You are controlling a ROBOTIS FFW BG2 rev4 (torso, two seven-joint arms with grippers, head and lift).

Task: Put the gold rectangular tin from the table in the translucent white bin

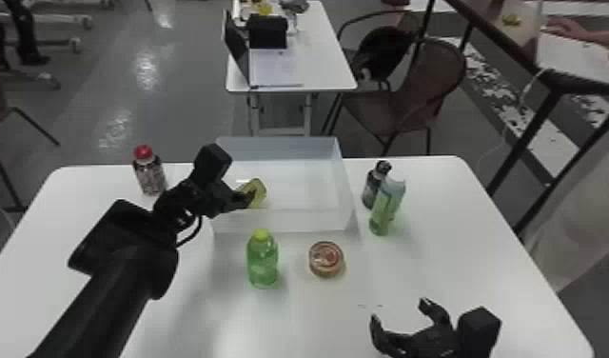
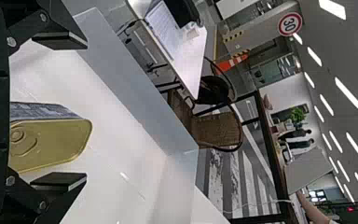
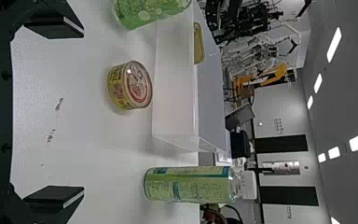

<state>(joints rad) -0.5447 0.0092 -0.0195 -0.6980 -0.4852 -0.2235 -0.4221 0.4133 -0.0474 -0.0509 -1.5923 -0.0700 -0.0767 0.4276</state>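
- The left pincer [image 1: 249,196] stands wide at the left part of the bin, its two flat black fingers well apart; in the left wrist view the gold tin lies between them, with a gap to the upper finger.
- The gold tin [image 1: 257,192] is inside the bin, its gold face and pull ring showing in the left wrist view.
- The translucent white bin [image 1: 279,221] sits at the far edge of the surface, open at the top.
- Just in front of it stand a green bottle [image 1: 262,263] with a yellow-green cap and, to its right, a low round can [image 1: 326,259].
- A red-capped bottle [image 1: 150,177] stands left of the bin; to the right are a dark bottle [image 1: 372,184] and, partly in front of it, a green-labelled bottle [image 1: 386,209].
- The right pincer [image 1: 398,309] is also wide, above the near right of the surface and holding nothing.
- The surface [image 1: 460,266] is smooth and white with rounded far corners, and has small dark marks [image 3: 51,135] near the right pincer.
- Beyond is a glossy grey floor [image 1: 175,95], then a second white table [image 1: 332,71] with an open laptop [image 1: 275,66] and a black case [image 1: 268,31].
- Beside that table is a brown chair [image 1: 427,71], near a dark backpack [image 1: 382,52].
- Farther into the room are an orange-and-white cone [image 2: 233,63], a red-rimmed round sign [image 2: 290,24], a green plant [image 2: 298,114] and ceiling lights [image 2: 347,92].
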